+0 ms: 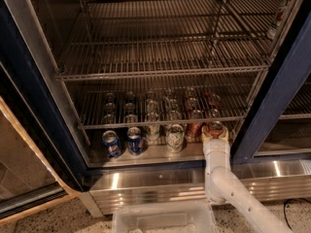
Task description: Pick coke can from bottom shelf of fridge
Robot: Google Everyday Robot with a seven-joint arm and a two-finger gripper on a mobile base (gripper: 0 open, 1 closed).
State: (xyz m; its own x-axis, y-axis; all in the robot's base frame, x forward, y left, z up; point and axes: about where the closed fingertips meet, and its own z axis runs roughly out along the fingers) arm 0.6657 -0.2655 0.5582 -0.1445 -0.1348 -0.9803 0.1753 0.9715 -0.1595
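The fridge (270, 106) stands open in front of me. On its bottom shelf (155, 154) a row of cans stands at the front. A red coke can (194, 129) is at the right of the row. My gripper (215, 130) is at the right end of the shelf, just right of that can. It reaches in from below on a cream arm. A silver can top with a reddish rim (215, 126) shows right at its tip; the body of that can is hidden by the gripper.
Two blue cans (111, 143) (134, 140) and a white-and-green can (174, 138) stand left of the red can. Wire racks (160, 57) span above. A steel base panel (146, 183) and a pale plastic bin (163, 220) lie below.
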